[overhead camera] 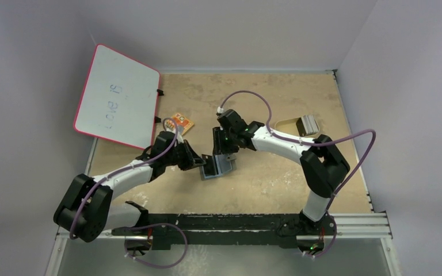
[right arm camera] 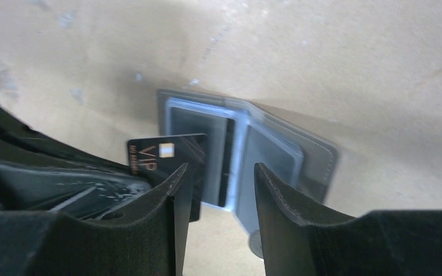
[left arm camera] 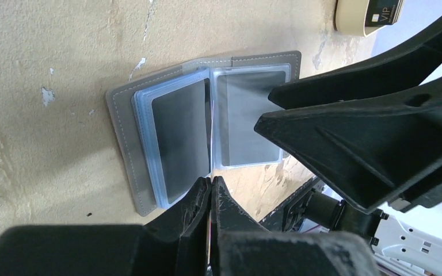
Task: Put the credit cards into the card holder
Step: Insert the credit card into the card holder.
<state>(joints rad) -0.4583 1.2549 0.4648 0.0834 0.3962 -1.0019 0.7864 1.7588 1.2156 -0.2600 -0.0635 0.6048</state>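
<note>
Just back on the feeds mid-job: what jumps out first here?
The grey card holder lies open mid-table, blue sleeves showing, with both grippers crowded at it: the left gripper pinched shut on a black VIP card, the right gripper open. The card is over the sleeves beside the right gripper's finger. At the far left, a pink-rimmed whiteboard reads 'Love is'.

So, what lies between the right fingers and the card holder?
A dark credit card marked VIP, overlapping the open card holder; the right wrist view shows it.
</note>
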